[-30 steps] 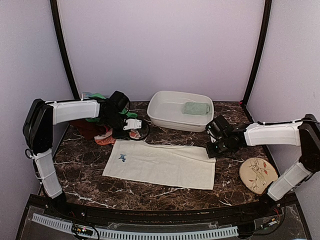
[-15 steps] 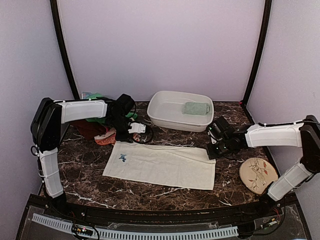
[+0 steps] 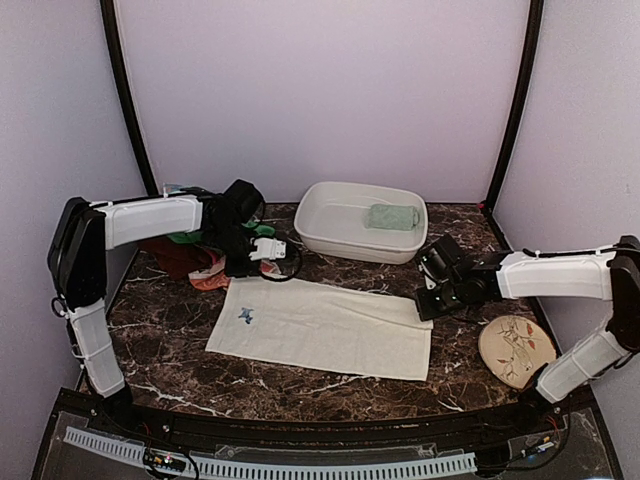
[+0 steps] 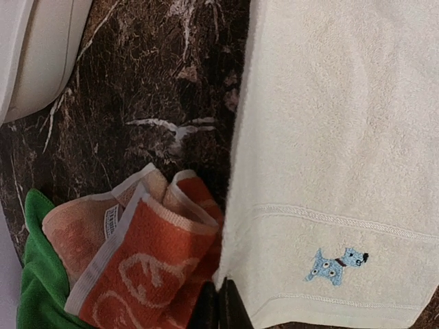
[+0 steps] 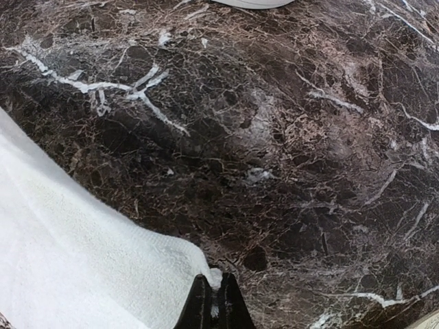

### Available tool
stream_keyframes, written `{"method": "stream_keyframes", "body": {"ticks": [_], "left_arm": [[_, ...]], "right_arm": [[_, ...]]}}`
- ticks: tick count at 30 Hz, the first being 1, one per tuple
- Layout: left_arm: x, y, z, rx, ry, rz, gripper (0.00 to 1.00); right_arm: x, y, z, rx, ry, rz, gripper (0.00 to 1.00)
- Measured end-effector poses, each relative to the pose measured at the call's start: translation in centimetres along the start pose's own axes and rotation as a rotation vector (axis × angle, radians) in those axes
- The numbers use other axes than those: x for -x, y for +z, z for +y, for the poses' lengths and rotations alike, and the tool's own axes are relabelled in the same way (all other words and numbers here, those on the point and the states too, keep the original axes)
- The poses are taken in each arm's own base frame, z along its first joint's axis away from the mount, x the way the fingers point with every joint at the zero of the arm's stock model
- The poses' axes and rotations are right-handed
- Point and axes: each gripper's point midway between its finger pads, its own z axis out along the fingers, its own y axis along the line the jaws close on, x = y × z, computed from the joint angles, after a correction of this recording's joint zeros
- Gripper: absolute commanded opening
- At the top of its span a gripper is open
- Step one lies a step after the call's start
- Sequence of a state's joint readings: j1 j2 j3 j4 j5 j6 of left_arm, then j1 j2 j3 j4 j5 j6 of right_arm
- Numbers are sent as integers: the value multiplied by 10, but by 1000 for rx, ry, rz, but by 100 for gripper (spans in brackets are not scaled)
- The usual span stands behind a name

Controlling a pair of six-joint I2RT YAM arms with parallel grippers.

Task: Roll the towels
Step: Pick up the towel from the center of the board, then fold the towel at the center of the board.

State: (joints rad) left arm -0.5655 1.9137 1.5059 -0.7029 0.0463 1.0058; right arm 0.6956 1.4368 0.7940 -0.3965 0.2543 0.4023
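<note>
Gripped: cream towel (image 3: 320,328) looks ready to roll
Spread a second ago, left tool (image 4: 219,305) now pinches its upper-left corner; right tool (image 5: 211,301) pinches the upper-right.

The left gripper (image 4: 219,310) has its jaws closed on a corner of the cream towel (image 4: 329,137). Just beside them, on the side away from that cloth, the crumpled orange towel (image 4: 140,271) and green towel (image 4: 34,295) crowd in against the cream edge and block that side. Ahead of these jaws the marble tabletop (image 4: 171,103) runs bare up to the wall of the white basin (image 4: 38,55). The right gripper (image 5: 211,301) pinches the opposite far corner. Ahead of its jaws, and beside them away from the cloth, the marble is bare. Behind that gripper, toward its arm's base, the round plate (image 3: 516,350) sits near the towel's end, with a strip of open marble between.
</note>
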Motion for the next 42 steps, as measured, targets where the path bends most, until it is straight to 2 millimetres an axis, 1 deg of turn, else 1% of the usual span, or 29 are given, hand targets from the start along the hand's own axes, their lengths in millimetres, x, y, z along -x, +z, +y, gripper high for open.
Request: {"method": "stream_keyframes", "body": {"ticks": [2, 5, 8, 10, 12, 14, 18, 19, 21, 24, 27, 28, 31, 33, 37, 39, 42], "left_arm": [[-2, -12, -4, 15, -8, -8, 0], [-7, -30, -16, 40, -29, -27, 0], [-15, -42, -36, 70, -53, -45, 0], [-20, -46, -49, 81, -64, -55, 0], [-22, -46, -61, 79, -70, -61, 0], [-25, -44, -70, 70, -84, -60, 0], [-30, -38, -81, 43, -121, -57, 0], [-31, -37, -84, 36, -128, -56, 0], [-35, -33, -92, 18, -142, -55, 0], [-43, -26, -106, -15, -165, -43, 0], [-46, -21, -116, -46, -184, -39, 0], [-47, -20, -118, -53, -189, -39, 1], [-48, -18, -125, -75, -207, -41, 8], [-49, -16, -129, -88, -218, -42, 13], [-52, -17, -140, -120, -232, -45, 23], [-51, -20, -145, -137, -237, -56, 30], [-49, -26, -151, -164, -242, -72, 44]], "right_arm": [[-2, -2, 1, 4, -2, -1, 0], [-8, -4, 7, 10, -10, 5, 0], [-19, -7, 13, 13, -25, 19, 0], [-27, -10, 16, 17, -31, 27, 0], [-33, -17, 17, 21, -28, 29, 0], [-32, -25, 18, 25, -17, 15, 0], [-32, -34, 19, 20, 5, 10, 0], [-34, -36, 22, 19, 6, 11, 0], [-40, -38, 27, 21, 5, 21, 0], [-54, -42, 39, 29, -5, 37, 0], [-67, -42, 47, 23, -16, 52, 0], [-71, -42, 48, 16, -17, 56, 4], [-80, -41, 52, -5, -30, 64, 15], [-86, -42, 55, -16, -47, 65, 30], [-101, -48, 58, -43, -76, 77, 49], [-107, -51, 59, -51, -86, 84, 59], [-114, -56, 59, -55, -81, 93, 67]]}}
